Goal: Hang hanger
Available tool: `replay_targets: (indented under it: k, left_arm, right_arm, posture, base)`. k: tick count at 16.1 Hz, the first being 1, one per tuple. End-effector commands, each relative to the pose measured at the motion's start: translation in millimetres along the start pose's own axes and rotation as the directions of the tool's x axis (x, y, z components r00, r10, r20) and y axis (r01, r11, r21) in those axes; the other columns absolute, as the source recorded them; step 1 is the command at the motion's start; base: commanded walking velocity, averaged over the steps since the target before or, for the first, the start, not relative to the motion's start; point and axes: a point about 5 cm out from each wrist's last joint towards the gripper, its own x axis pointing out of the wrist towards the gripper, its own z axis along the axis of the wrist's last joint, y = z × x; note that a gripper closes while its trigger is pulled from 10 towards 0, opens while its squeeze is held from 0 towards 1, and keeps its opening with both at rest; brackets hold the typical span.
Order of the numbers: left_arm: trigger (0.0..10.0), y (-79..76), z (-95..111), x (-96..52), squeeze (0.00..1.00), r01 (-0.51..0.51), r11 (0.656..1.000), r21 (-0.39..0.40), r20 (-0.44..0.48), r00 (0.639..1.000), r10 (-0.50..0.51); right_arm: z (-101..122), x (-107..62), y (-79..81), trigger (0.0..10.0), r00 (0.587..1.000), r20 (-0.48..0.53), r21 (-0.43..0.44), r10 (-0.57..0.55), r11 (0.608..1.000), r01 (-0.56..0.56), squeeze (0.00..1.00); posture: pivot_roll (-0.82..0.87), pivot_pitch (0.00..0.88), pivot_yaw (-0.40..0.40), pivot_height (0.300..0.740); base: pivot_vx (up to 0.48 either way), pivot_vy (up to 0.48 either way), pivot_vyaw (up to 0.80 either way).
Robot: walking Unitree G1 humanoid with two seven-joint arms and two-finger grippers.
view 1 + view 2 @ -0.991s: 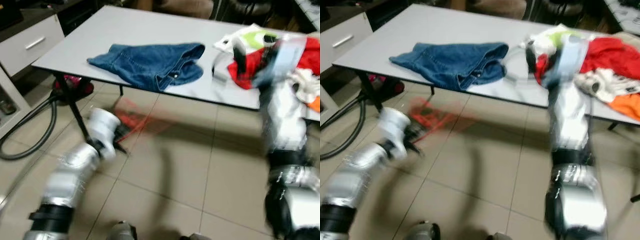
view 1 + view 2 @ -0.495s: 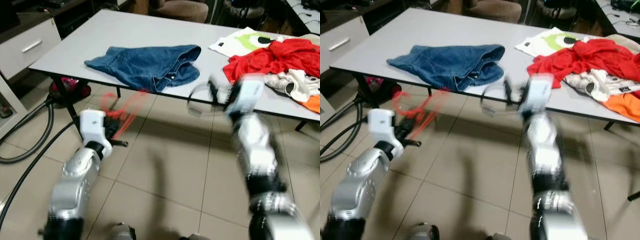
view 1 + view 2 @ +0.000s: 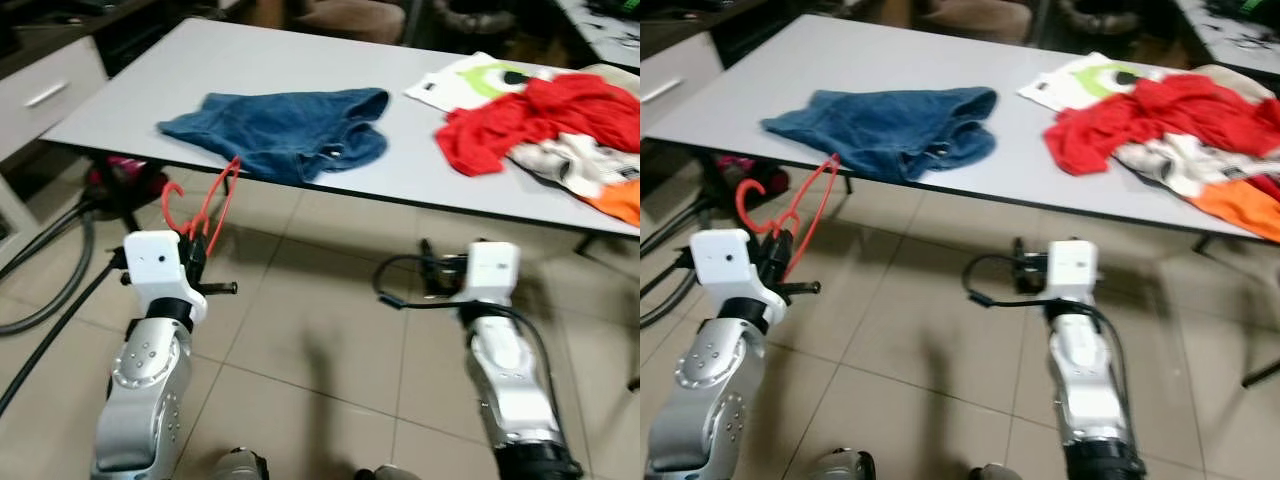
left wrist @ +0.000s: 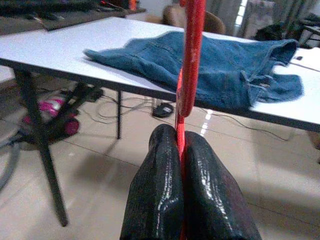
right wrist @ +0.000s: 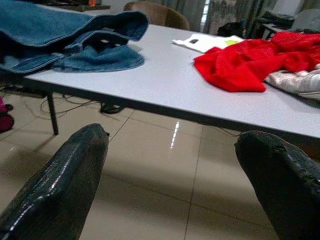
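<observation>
My left gripper is shut on a thin red hanger, which stands upright above it with its hook to the left. In the left wrist view the two fingers press together on the hanger's red wire. The gripper hangs over the floor in front of the grey table. My right gripper is held low before the table's front edge. It is open, its fingers wide apart with nothing between them.
Blue jeans lie on the table's middle, with a red shirt and other clothes at the right end. A white drawer unit stands left. Hoses and cables lie on the floor beside the table leg.
My right arm has drawn back from the clothes on the table and come down in front of it. My left arm has lifted the hanger and turned it upright.
</observation>
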Motion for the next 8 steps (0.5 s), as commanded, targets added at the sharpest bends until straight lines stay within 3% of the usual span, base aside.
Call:
replay_targets:
  k: [1, 2, 6, 7, 8]
  left_arm:
    - [10.0, -3.1, 3, 3.5, 0.00, 0.014, 1.000, 0.011, 0.032, 0.999, -0.015]
    - [10.0, -4.2, 3, 5.1, 0.00, 0.004, 1.000, 0.015, 0.041, 0.999, -0.005]
    - [10.0, -11.4, -5, 13.9, 0.00, -0.007, 1.000, 0.003, 0.012, 1.000, 0.007]
    - [10.0, 3.6, -23, 16.3, 0.00, -0.133, 0.990, 0.045, -0.074, 0.988, 0.136]
    - [10.0, 10.7, -31, 15.7, 0.00, -0.164, 0.986, 0.038, -0.109, 0.980, 0.167]
  right_arm:
    - [3, 6.0, 3.1, 10.0, 1.000, 0.006, 0.008, 0.013, 1.000, -0.013, 0.00]
    - [2, 9.4, 3.6, 10.0, 1.000, -0.005, 0.018, 0.008, 1.000, -0.008, 0.00]
    - [6, 16.5, -8.6, 10.0, 1.000, -0.018, 0.034, -0.013, 0.999, 0.014, 0.00]
    - [3, 15.1, -12.4, 10.0, 0.999, -0.021, 0.026, -0.024, 0.999, 0.025, 0.00]
    - [-3, 12.9, -13.7, 10.0, 0.999, -0.044, 0.037, -0.030, 0.999, 0.032, 0.00]
  posture:
    - [0.05, 0.064, -0.018, 0.740]
    - [0.04, 0.060, -0.020, 0.740]
    - [0.01, 0.077, -0.017, 0.740]
    - [0.01, 0.084, -0.016, 0.740]
    - [0.02, 0.082, -0.018, 0.740]
  base:
    - [0.000, 0.000, 0.00]
    - [0.000, 0.000, 0.00]
    - [0.000, -0.480, 0.00]
    - [0.000, -0.480, 0.00]
    - [0.000, -0.480, 0.00]
